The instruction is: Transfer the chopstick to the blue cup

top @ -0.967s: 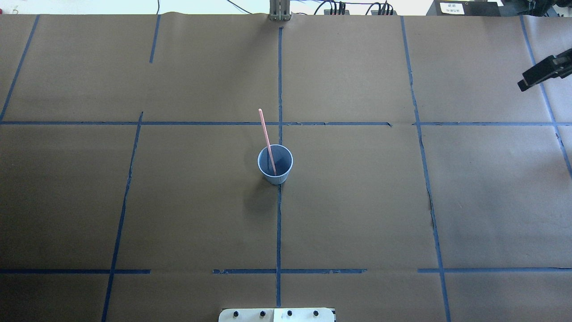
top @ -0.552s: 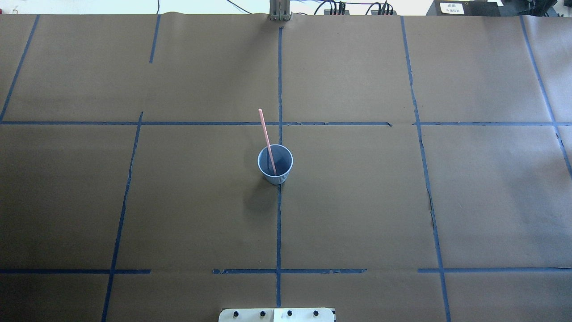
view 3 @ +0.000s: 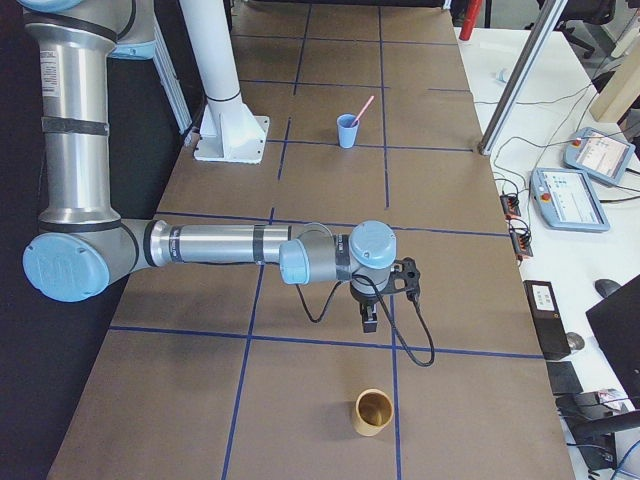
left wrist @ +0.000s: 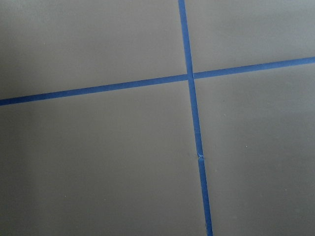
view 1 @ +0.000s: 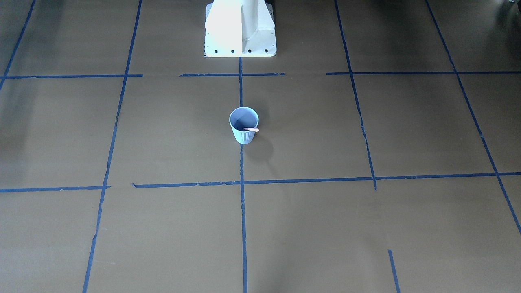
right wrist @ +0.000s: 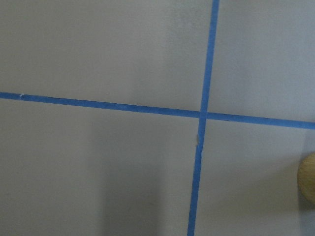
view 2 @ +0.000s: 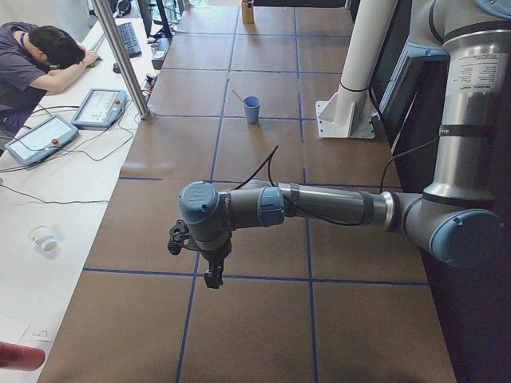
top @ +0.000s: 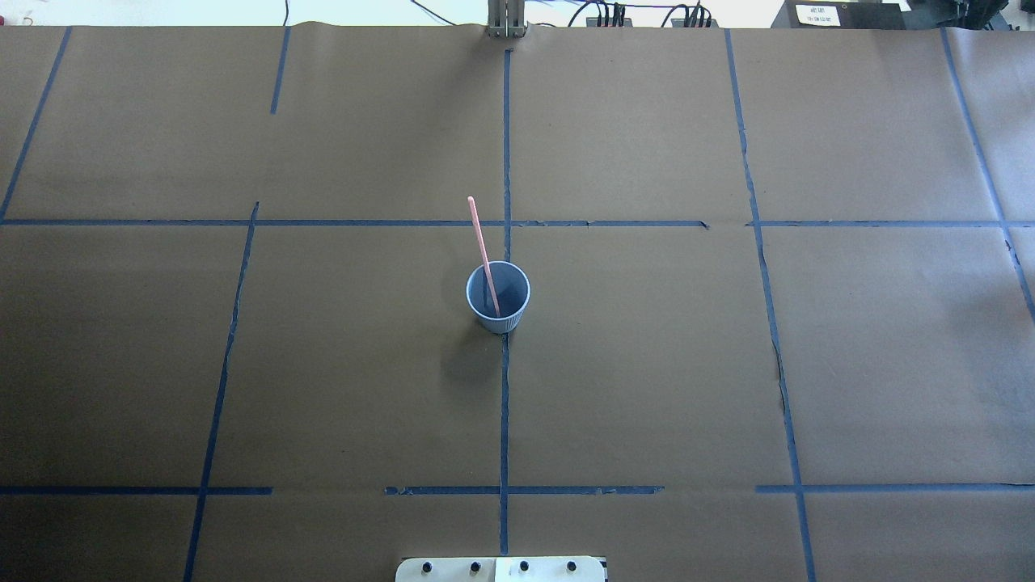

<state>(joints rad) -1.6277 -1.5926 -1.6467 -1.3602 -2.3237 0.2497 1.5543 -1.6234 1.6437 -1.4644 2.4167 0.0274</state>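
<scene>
The blue cup (top: 501, 323) stands upright at the table's middle on a blue tape line. One pinkish-orange chopstick (top: 481, 238) stands in it and leans over the rim toward the far side. In the front-facing view only its short tip (view 1: 252, 130) shows at the cup (view 1: 243, 137). The left gripper (view 2: 211, 279) hangs over the table's left end, far from the cup (view 2: 252, 109); I cannot tell if it is open. The right gripper (view 3: 369, 325) hangs over the right end, far from the cup (view 3: 347, 133); I cannot tell its state either.
A tan cup (view 3: 374, 412) stands near the right gripper, at the table's right end; its edge shows in the right wrist view (right wrist: 307, 183). The robot base (view 1: 240, 28) is at the table's near edge. A person (view 2: 40, 56) leans on a side desk with tablets (view 3: 597, 155).
The right gripper, seen at the overhead view's right edge one second ago, has moved out of that view. The cup and chopstick have not moved.
</scene>
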